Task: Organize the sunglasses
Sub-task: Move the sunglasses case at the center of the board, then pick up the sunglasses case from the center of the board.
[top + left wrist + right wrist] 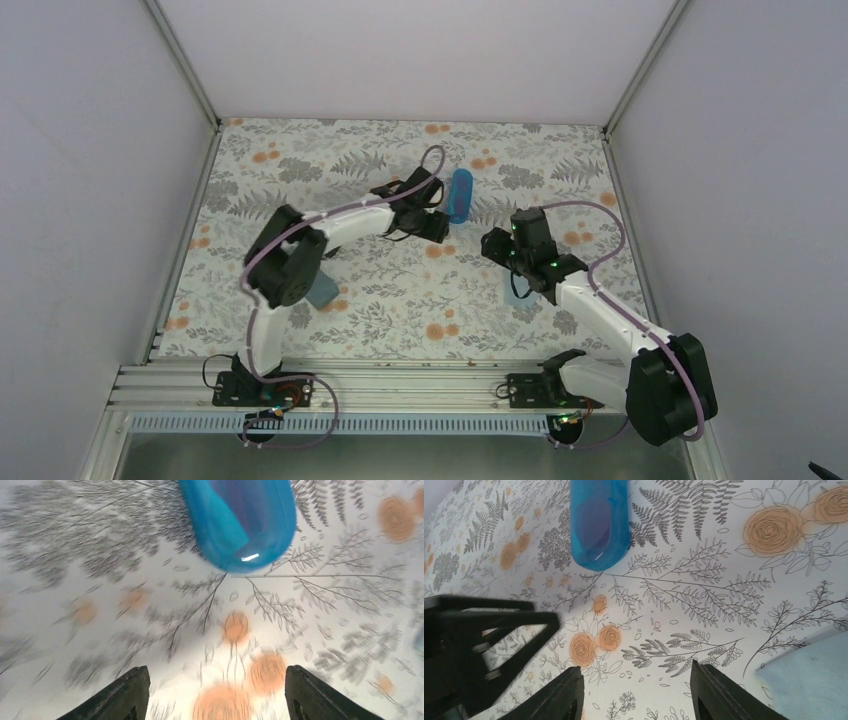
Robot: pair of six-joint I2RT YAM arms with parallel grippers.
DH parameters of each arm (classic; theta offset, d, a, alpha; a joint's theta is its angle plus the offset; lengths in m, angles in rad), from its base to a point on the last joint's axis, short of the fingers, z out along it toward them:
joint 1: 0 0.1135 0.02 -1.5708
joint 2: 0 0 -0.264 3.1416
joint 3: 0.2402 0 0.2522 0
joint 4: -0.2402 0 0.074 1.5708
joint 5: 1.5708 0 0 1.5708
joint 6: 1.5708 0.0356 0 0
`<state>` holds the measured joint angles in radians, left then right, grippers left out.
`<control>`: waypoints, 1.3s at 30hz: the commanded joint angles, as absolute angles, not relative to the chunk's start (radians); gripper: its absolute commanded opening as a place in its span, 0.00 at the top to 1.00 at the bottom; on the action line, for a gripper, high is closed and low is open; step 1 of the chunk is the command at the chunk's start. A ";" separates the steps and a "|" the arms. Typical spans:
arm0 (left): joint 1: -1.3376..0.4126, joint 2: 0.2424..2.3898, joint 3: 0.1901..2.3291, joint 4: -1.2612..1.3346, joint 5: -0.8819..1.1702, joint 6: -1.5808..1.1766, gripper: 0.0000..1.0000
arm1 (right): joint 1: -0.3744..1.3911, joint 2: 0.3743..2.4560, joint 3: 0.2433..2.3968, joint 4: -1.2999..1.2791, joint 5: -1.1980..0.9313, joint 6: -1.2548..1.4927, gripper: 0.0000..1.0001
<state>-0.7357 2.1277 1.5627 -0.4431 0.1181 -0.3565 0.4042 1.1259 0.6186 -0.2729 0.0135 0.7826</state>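
1. The left end effector is wide open and holds nothing.
2. The right end effector is open too, with nothing in it.
3. A blue case lies on the flowery surface, at 12 o'clock from the left end effector.
4. A light blue cloth lies at 3 o'clock from the right end effector.
5. I cannot tell where the sunglasses are.

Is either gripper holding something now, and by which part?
Nothing is held. The left gripper and the right gripper are both open and empty; the blue case lies untouched.
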 commanded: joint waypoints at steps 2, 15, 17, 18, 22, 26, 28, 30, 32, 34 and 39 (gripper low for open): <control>-0.722 1.772 1.387 -0.425 -0.085 -0.429 0.30 | 0.408 1.124 0.680 -0.289 -0.023 0.702 0.45; -0.707 1.060 1.194 -0.529 -0.550 -0.484 0.18 | 0.859 1.475 0.966 -0.257 0.068 0.594 0.20; -0.707 0.996 1.176 -0.532 -0.562 -0.473 0.16 | 0.939 1.570 1.039 -0.249 0.075 0.572 0.20; -0.707 0.969 1.169 -0.540 -0.566 -0.471 0.15 | 0.973 1.620 1.079 -0.247 0.073 0.556 0.20; -0.706 0.893 1.164 -0.592 -0.583 -0.502 0.10 | 1.081 1.811 1.241 -0.255 0.040 0.486 0.17; -0.706 0.836 1.174 -0.604 -0.579 -0.526 0.10 | 1.155 1.938 1.370 -0.269 0.049 0.424 0.10; -0.706 0.816 1.175 -0.602 -0.580 -0.523 0.09 | 1.175 1.992 1.424 -0.280 0.050 0.401 0.05; -0.706 0.803 1.175 -0.604 -0.580 -0.519 0.09 | 1.186 2.044 1.481 -0.305 0.048 0.379 0.04; -0.706 0.796 1.172 -0.607 -0.578 -0.518 0.09 | 1.195 2.098 1.536 -0.327 0.055 0.367 0.02; -0.706 0.793 1.167 -0.608 -0.578 -0.518 0.09 | 1.199 2.158 1.585 -0.343 0.060 0.354 0.02; -0.706 0.806 1.172 -0.616 -0.581 -0.515 0.08 | 1.207 2.276 1.733 -0.396 0.109 0.318 0.01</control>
<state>-0.7082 0.7963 1.1721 -0.6029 -0.5671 -0.5106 1.1969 2.2024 1.6299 -0.3401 0.0471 0.3752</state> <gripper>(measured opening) 0.916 0.986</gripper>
